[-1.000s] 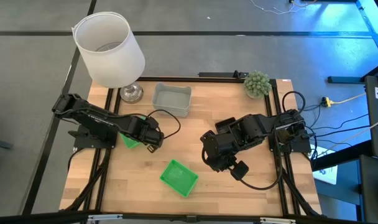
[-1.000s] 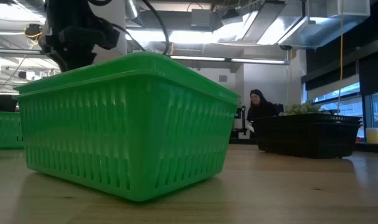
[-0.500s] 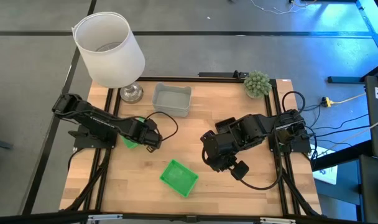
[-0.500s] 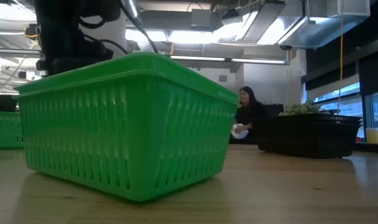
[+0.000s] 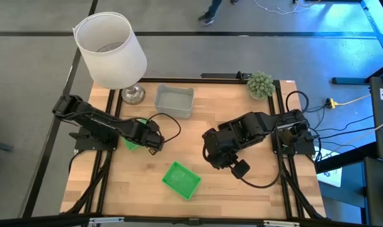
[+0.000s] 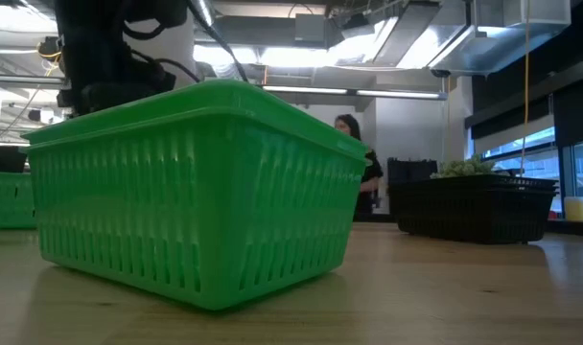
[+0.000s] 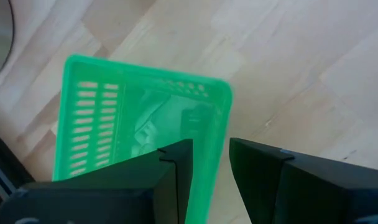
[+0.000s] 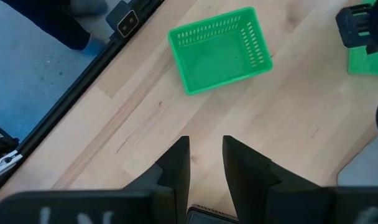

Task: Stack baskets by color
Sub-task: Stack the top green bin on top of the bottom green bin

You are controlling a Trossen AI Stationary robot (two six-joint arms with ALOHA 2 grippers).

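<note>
The left gripper [image 7: 209,163] hangs directly over a green basket [image 7: 139,118] that sits on the wooden surface [image 5: 242,195], its fingers [image 7: 176,168] parted and straddling the basket's side wall without yet pinching it. Taking that basket as the landmark: a second green basket [image 5: 181,179] lies loose nearer the front edge of the surface, the grey-white basket [image 5: 174,101] rests farther back toward the white lamp [image 5: 111,50], and the right gripper [image 8: 206,163] hovers well off to the right, fingers slightly apart and carrying nothing, looking down at the loose green one. A black basket [image 6: 474,209] shows in the low view, on its right.

The step in hand looks like seizing a green basket. Next, the left gripper must close on the wall, lift, and nest it squarely into the other green basket.
</note>
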